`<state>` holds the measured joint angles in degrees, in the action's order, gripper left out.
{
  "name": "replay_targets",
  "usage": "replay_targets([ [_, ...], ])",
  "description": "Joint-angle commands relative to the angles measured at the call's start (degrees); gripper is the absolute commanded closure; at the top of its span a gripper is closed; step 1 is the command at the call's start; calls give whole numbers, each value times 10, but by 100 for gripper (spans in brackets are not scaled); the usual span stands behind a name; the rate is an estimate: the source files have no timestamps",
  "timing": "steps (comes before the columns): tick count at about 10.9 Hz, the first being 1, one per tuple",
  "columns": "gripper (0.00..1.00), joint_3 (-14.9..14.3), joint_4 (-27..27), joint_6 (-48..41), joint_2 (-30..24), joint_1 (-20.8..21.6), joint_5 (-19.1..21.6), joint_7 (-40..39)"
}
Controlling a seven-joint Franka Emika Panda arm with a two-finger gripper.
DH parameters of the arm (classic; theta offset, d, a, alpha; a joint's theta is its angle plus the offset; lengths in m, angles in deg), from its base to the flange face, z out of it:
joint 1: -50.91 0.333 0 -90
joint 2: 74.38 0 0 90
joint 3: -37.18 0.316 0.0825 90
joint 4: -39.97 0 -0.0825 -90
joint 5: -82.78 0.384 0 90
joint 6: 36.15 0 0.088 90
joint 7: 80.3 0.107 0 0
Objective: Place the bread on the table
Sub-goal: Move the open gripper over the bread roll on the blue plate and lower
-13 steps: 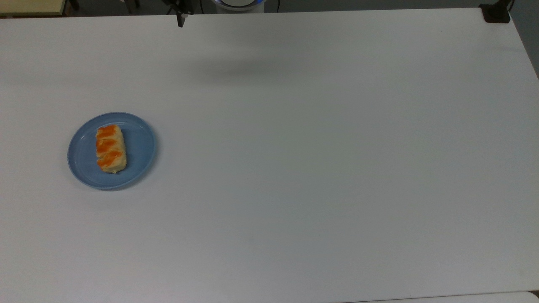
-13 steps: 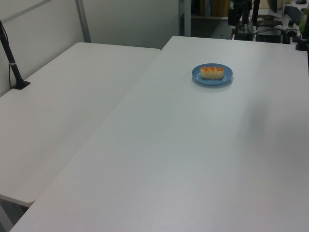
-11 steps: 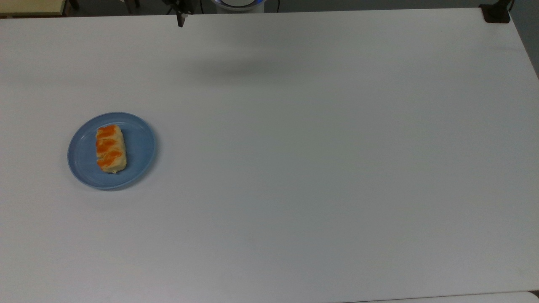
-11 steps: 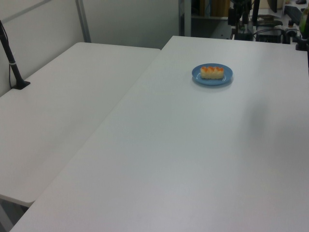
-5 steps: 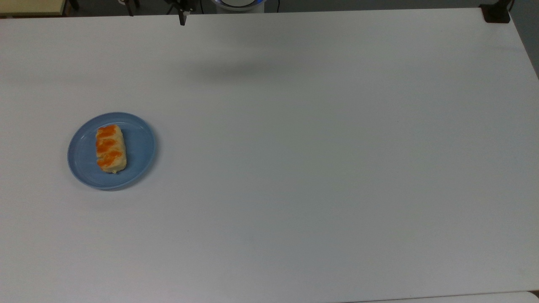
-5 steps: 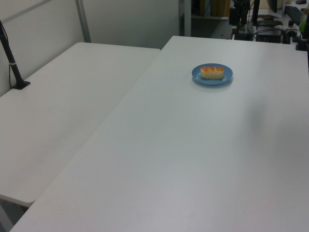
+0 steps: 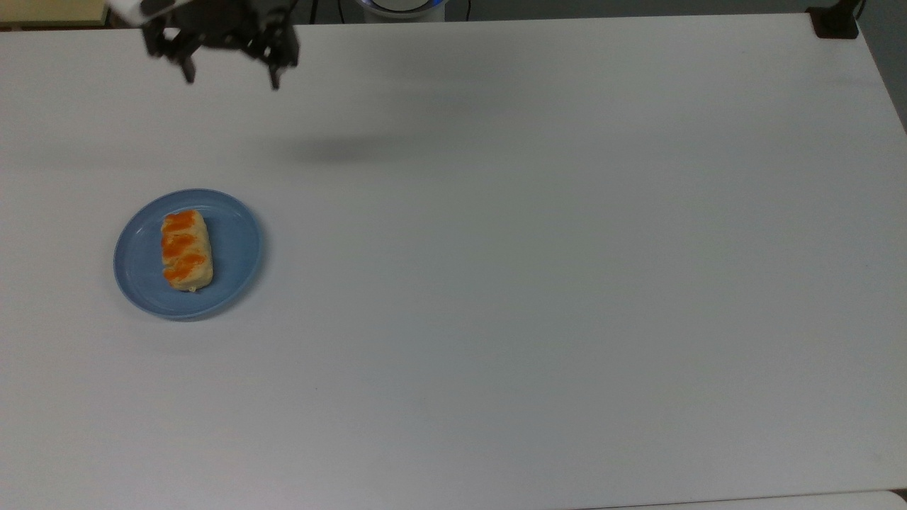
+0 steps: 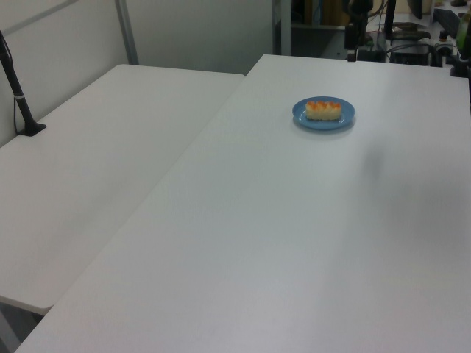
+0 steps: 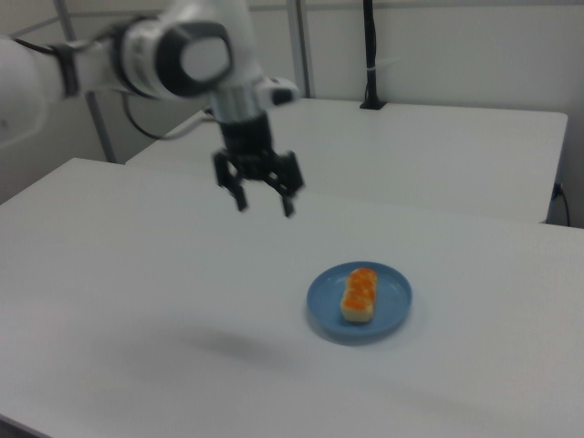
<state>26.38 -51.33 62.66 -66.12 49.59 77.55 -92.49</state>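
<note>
On the blue plate lies the bread, a small oblong bun with a pale tan crust and three glossy orange patches running along its top; it sits about at the plate's middle. That plate is round, shallow and smooth, with a faintly raised rim, and it holds nothing but the bun. It rests flat on the table, whose broad rectangular top is plain, smooth and matte white. Well apart from the plate, up in the air, hangs the gripper, a dark, angular piece on a rounded white arm; its two fingers are spread wide with nothing between them, and it casts a soft shadow on the white surface.
</note>
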Motion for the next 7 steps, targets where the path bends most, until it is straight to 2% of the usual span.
replay_targets([
  [1, 0, -18, 21, 74, 95, -35, 24, -57],
  [3, 0, -18, 24, 114, 142, -59, 49, -63],
  [5, 0, -19, 26, 175, 186, -76, 48, -66],
  [7, 0, -22, 26, 229, 206, -83, 48, -78],
])
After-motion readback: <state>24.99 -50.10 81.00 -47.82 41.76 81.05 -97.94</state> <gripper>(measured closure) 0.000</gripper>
